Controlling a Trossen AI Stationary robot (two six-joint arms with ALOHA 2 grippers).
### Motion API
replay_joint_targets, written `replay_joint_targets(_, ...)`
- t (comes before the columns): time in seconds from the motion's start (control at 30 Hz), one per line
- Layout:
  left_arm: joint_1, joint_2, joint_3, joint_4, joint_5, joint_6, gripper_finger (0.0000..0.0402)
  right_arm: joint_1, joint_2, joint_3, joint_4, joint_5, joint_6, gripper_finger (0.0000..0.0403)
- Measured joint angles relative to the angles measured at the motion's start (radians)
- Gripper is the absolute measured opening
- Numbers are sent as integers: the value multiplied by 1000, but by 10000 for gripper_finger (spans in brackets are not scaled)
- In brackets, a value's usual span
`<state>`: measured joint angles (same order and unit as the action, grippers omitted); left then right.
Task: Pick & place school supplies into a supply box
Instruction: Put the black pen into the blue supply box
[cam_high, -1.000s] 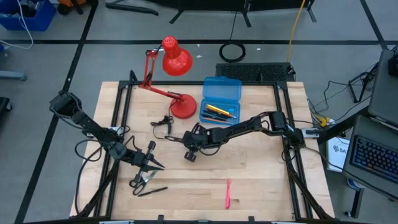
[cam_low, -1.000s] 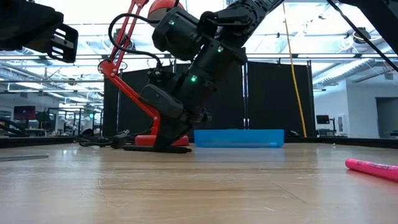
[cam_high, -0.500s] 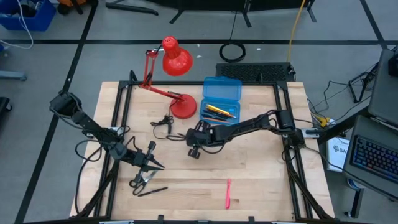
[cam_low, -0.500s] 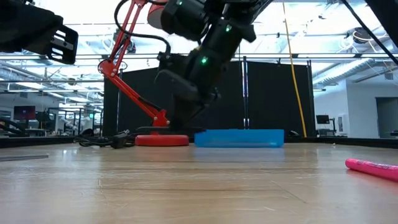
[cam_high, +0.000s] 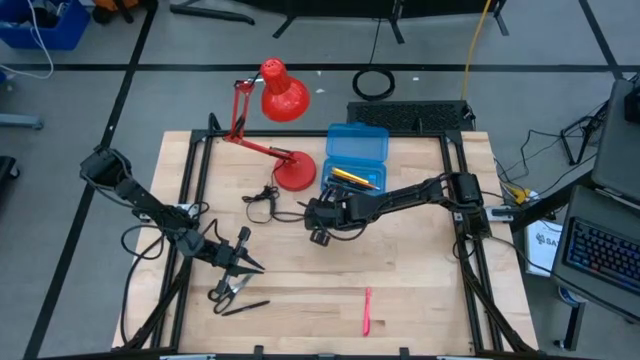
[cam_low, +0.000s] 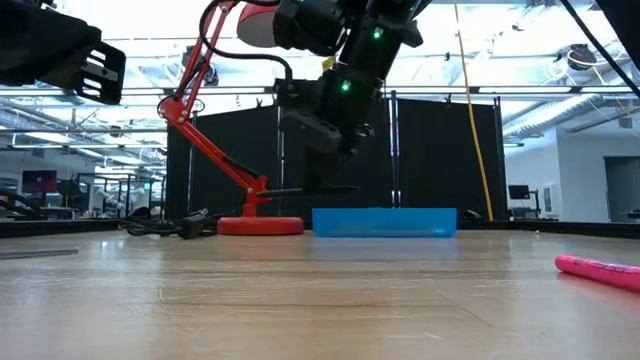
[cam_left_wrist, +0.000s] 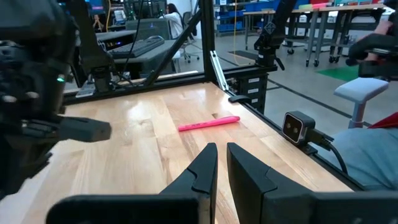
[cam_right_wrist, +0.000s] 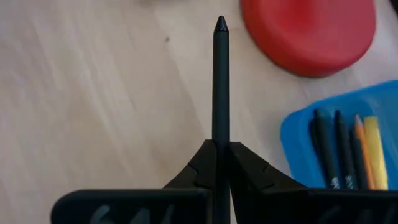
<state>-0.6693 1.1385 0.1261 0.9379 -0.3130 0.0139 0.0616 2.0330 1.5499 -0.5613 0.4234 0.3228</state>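
My right gripper (cam_high: 318, 224) hangs above the table's middle, shut on a thin black pen (cam_right_wrist: 221, 81). It is just near of the red lamp's base (cam_high: 295, 172) and left of the open blue supply box (cam_high: 352, 178). The box holds black pens, an orange pencil and a yellow marker (cam_right_wrist: 372, 149). A pink pen (cam_high: 367, 312) lies flat near the front edge. Small scissors (cam_high: 230, 288) and another black pen (cam_high: 245, 307) lie at the front left. My left gripper (cam_left_wrist: 222, 152) waits level above them, slightly open and holding nothing. My right gripper pinches the black pen between its two fingers near its middle (cam_right_wrist: 221, 135). The fingers slant down from the table's right side. The pen's free part sticks out past the fingertips to its pointed tip (cam_right_wrist: 221, 25). It hangs about level, clear of the table (cam_low: 310, 190).
The red desk lamp (cam_high: 283, 95) leans over the far left, its arm rising from the base. A black cable loop (cam_high: 262, 198) lies on the wood left of the base. Black frame rails (cam_high: 195, 190) run along the table's sides. Bare wood (cam_high: 400, 270) lies at the near right.
My right gripper has risen from the table with the black pen and gone toward the far right, nearer the blue box, tipping less steeply. The pen is now lifted clear and about level.
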Motion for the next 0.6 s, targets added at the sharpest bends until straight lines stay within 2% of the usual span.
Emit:
replay_joint_targets(0.3, 0, 0, 0, -2, 3, -8, 42, -61, -31, -3, -78, 31, -51, 10)
replay_joint_targets(0.5, 0, 0, 0, -8, 6, -8, 42, -93, -48, -3, -177, 120, -63, 10)
replay_joint_targets(0.6, 0, 0, 0, -9, 6, -8, 42, -115, -54, -2, -215, 126, -93, 10)
